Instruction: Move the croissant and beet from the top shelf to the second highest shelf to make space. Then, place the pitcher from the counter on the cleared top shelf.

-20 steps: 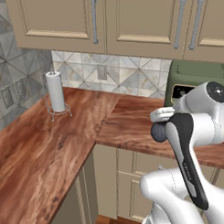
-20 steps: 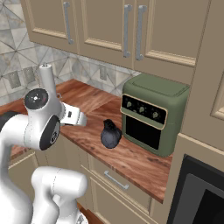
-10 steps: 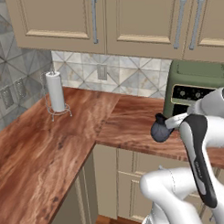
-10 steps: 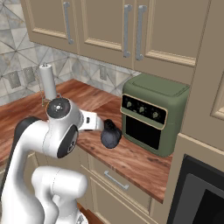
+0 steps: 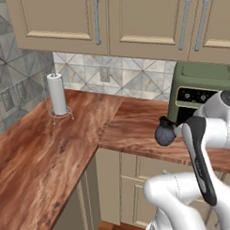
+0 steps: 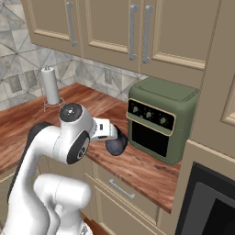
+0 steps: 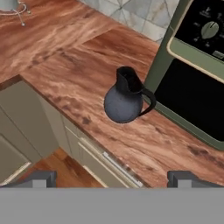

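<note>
Pitcher [image 6: 115,145] half hidden behind arm.

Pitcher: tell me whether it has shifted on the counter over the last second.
No. In the right base view the pitcher stands at the same spot on the counter, just left of the green oven's lower front corner; only the arm swung.

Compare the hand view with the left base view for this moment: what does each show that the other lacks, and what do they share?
Hand view alone: the pitcher's looped handle facing the oven, the drawer pull below the counter edge, and the gripper with its fingertips wide apart. Left base view alone: the upper cabinets, the wall outlet and the robot's arm beside the pitcher. Both: the pitcher on the counter, the green oven and the paper towel holder.
</note>
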